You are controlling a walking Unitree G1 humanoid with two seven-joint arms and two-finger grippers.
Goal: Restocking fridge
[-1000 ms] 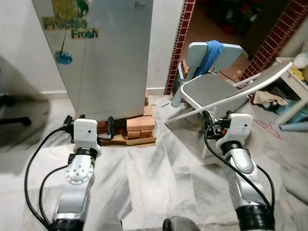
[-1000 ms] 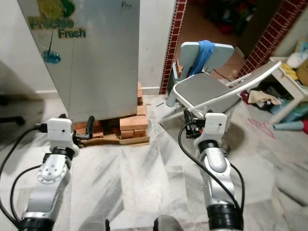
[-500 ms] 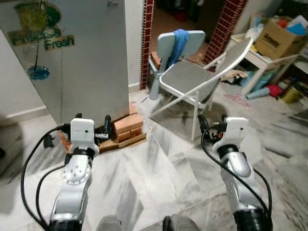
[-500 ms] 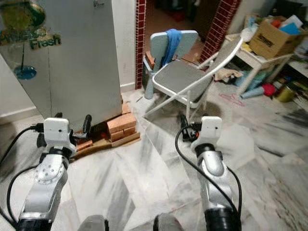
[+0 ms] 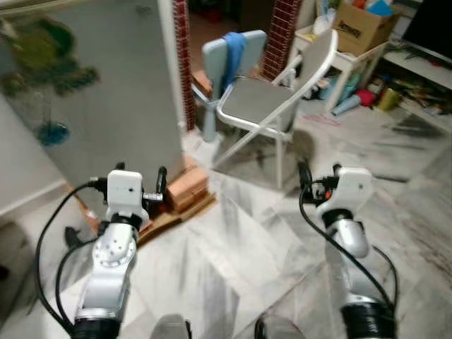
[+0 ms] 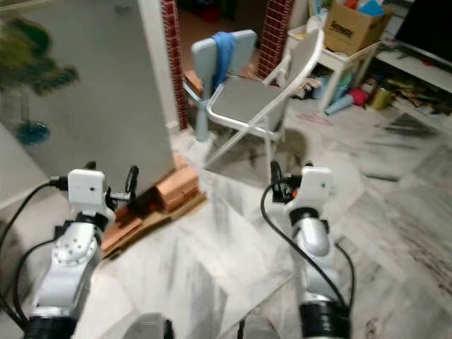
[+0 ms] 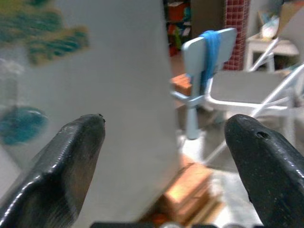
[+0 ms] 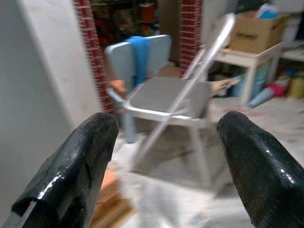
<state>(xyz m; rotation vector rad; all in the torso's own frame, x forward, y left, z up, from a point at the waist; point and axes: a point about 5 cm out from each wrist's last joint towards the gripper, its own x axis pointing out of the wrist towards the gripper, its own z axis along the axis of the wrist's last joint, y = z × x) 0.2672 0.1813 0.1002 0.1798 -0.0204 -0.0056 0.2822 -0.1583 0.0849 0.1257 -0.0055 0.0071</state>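
Both grippers are raised ahead of the robot, fingers apart and holding nothing: the left gripper (image 7: 164, 156) at 8 o'clock of the head views, the right gripper (image 8: 166, 156) at 4 o'clock. From left to right stand the closed fridge (image 5: 99, 92) at 10 o'clock on bricks (image 5: 185, 189), then a folding chair (image 5: 268, 106) at 12. This looks like the approach step; next, something to stock must be found, perhaps near the box (image 5: 357, 25) at 2 o'clock.

Grey folding chair (image 5: 261, 95), blue cloth (image 5: 231, 51) on small chair, bricks (image 5: 185, 189), cardboard box (image 5: 359, 25)
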